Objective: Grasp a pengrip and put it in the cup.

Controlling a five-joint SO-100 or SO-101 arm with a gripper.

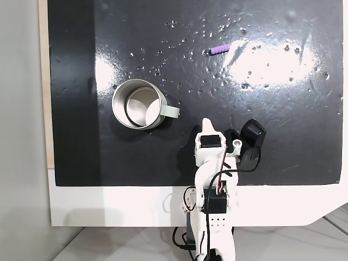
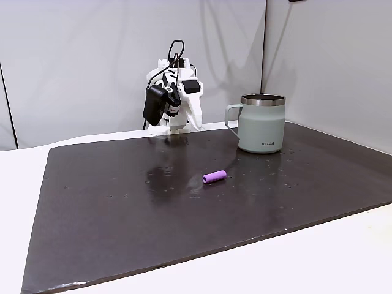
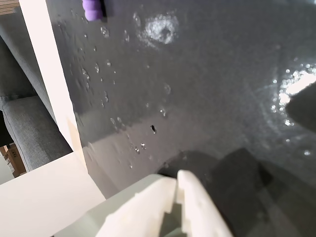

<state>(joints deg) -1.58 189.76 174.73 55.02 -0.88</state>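
- So, in a fixed view looking straight down, the pengrip (image 1: 219, 49) lies on its side near the top of the frame, a bit right of centre, on the black mat (image 1: 272, 136). Glare from the lights sits just to its right.
- Same view: the cup (image 1: 138, 104) stands upright at centre-left, handle pointing right, nothing inside it that I can see. The white arm (image 1: 213, 190) comes up from the bottom centre, folded back near the mat's lower edge, and the gripper (image 1: 207, 126) is well apart from both the cup and the pengrip.
- In a fixed view from table level, the pengrip (image 2: 214, 177) sits in the middle of the mat (image 2: 122, 226), with the cup (image 2: 263, 123) behind it at the right, handle facing left. The arm (image 2: 174, 92) is tucked up at the back by the wall.
- Wrist view: the two white fingertips (image 3: 195, 202) poke in from the bottom edge, pressed together with just a thin seam between them and nothing held. The pengrip (image 3: 92, 9) peeks in at the top left, cut off by the frame, and the mat (image 3: 207, 98) is speckled with small droplets or flecks.
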